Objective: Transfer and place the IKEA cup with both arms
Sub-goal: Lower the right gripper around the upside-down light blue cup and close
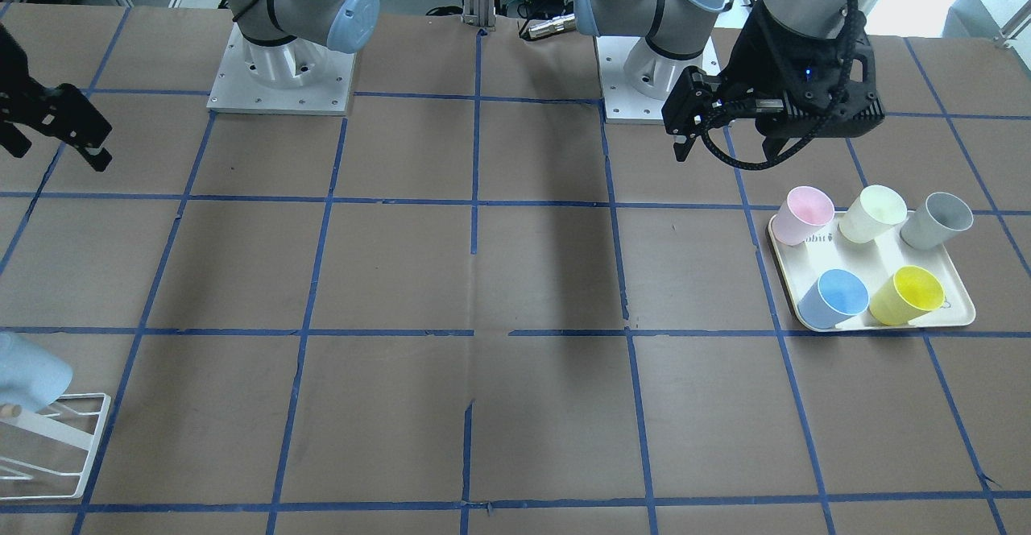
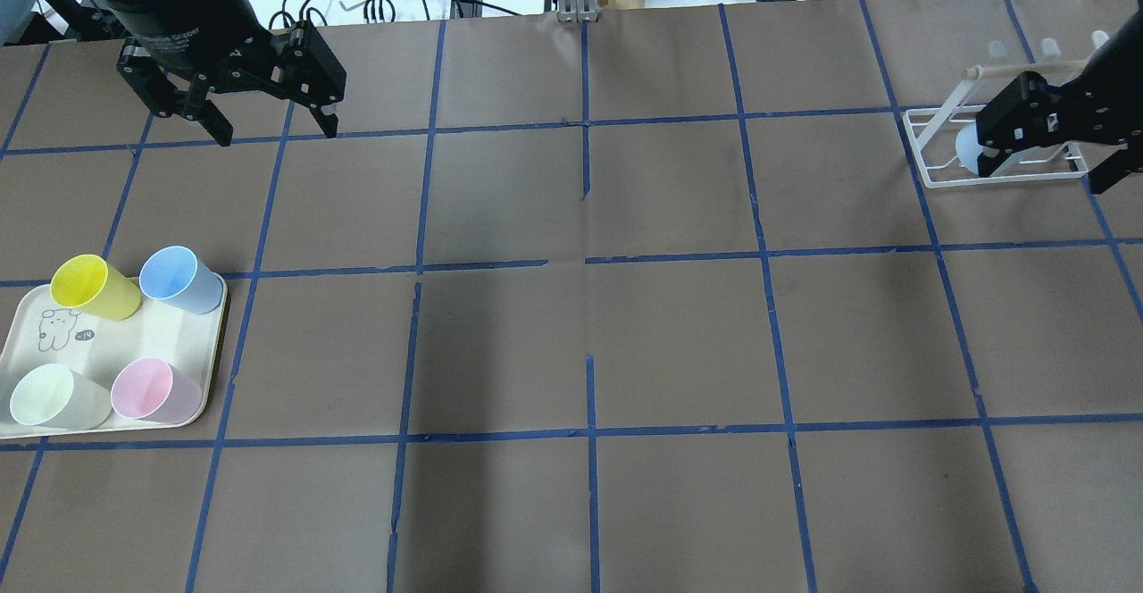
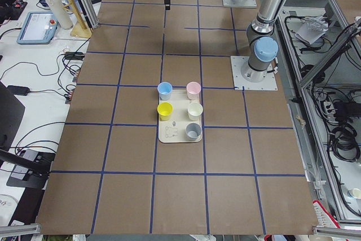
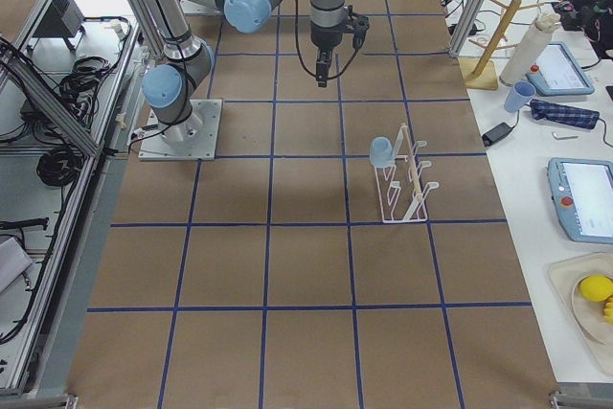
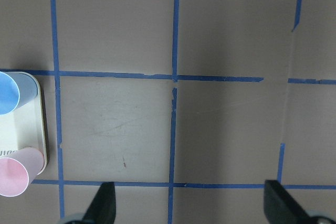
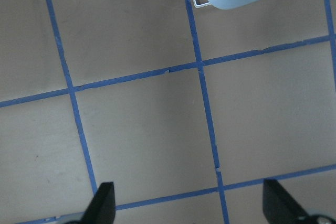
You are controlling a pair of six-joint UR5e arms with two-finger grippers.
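Plastic and pale blue, the cup (image 2: 967, 148) looks light, stiff and smooth-walled. It should carry easily, but it could slide out of a loose pinch, the more so because it tapers. It does not look fragile, though a hard squeeze may flex its thin wall. It hangs tilted on the rack (image 2: 929, 164) at about 2 o'clock on the surface (image 2: 670, 334), closed end outward as far as can be told. That free closed end, or the wall just behind it, is probably the best place to take hold, pinched from opposite sides and then drawn off the rack.

From the left of the overhead view, the tray (image 2: 134, 343) at 8 o'clock carries the other cups (image 2: 143, 388), which play no part here. At 10 o'clock the left hand (image 2: 275, 133) hangs above the surface, pointing down, its fingers (image 5: 105, 205) spread wide with nothing in them. Its wrist view shows bare surface between them and the tray's edge at 9 o'clock. At the far right, the right hand (image 2: 1045, 173) hovers raised near the rack rather than over it. It is likewise released and empty, and the cup sits at 1 o'clock in its wrist view, clear of both fingers.
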